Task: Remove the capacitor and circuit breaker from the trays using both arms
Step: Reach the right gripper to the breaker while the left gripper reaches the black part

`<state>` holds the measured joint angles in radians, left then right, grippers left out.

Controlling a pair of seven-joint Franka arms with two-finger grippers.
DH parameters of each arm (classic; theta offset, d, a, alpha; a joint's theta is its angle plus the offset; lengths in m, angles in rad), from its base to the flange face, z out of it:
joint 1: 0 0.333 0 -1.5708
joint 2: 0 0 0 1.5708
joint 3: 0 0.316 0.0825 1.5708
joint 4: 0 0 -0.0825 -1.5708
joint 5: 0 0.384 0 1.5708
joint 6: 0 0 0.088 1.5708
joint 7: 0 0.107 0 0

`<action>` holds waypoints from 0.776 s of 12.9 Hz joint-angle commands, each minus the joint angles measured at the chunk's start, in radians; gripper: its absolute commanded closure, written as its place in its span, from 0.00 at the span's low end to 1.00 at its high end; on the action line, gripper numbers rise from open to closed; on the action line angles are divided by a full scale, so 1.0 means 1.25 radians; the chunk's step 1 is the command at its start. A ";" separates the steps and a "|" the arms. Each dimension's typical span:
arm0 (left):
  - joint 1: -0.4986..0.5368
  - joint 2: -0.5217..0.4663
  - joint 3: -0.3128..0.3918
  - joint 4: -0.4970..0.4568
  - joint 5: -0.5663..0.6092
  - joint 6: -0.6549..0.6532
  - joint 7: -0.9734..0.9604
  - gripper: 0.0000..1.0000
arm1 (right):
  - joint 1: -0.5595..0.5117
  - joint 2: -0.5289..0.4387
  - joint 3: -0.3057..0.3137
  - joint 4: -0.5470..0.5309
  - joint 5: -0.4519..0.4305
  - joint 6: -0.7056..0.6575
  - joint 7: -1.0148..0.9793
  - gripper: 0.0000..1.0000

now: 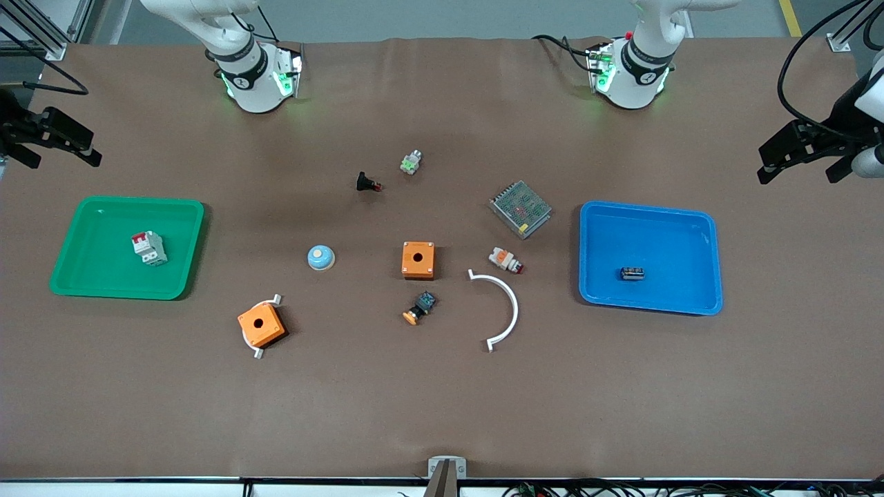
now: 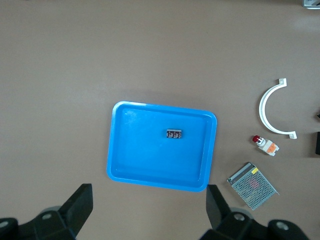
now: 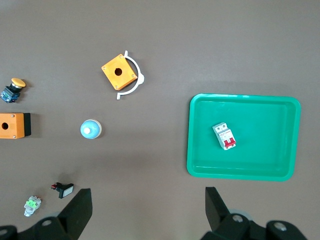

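Observation:
The capacitor, a tiny dark block, lies in the blue tray at the left arm's end of the table; it also shows in the left wrist view. The breaker, white-grey with red levers, lies in the green tray at the right arm's end; it also shows in the right wrist view. My left gripper is open and empty, high above the table beside the blue tray. My right gripper is open and empty, high beside the green tray.
Between the trays lie two orange boxes, white arc pieces, a metal mesh unit, a blue-white dome, a white-and-orange button, a black button with orange cap, a black piece and a green-white part.

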<state>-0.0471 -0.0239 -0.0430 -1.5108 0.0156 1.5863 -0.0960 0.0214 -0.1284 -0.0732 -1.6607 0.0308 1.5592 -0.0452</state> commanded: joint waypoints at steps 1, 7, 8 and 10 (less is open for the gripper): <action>-0.003 -0.008 -0.010 0.002 0.019 -0.015 -0.025 0.00 | -0.006 -0.015 0.006 -0.013 -0.007 0.006 -0.007 0.00; 0.006 0.052 -0.024 -0.005 0.012 -0.051 -0.031 0.00 | -0.028 0.028 0.005 -0.060 -0.026 0.057 -0.019 0.00; 0.007 0.062 -0.024 -0.007 0.012 -0.071 -0.031 0.00 | -0.033 0.030 0.005 -0.106 -0.037 0.106 -0.046 0.00; 0.014 0.076 -0.023 -0.049 0.013 -0.071 -0.018 0.00 | -0.048 0.036 0.005 -0.195 -0.048 0.203 -0.085 0.00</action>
<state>-0.0432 0.0612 -0.0652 -1.5413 0.0175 1.5113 -0.1201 -0.0119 -0.0790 -0.0760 -1.8080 -0.0073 1.7276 -0.1053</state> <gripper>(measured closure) 0.000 0.000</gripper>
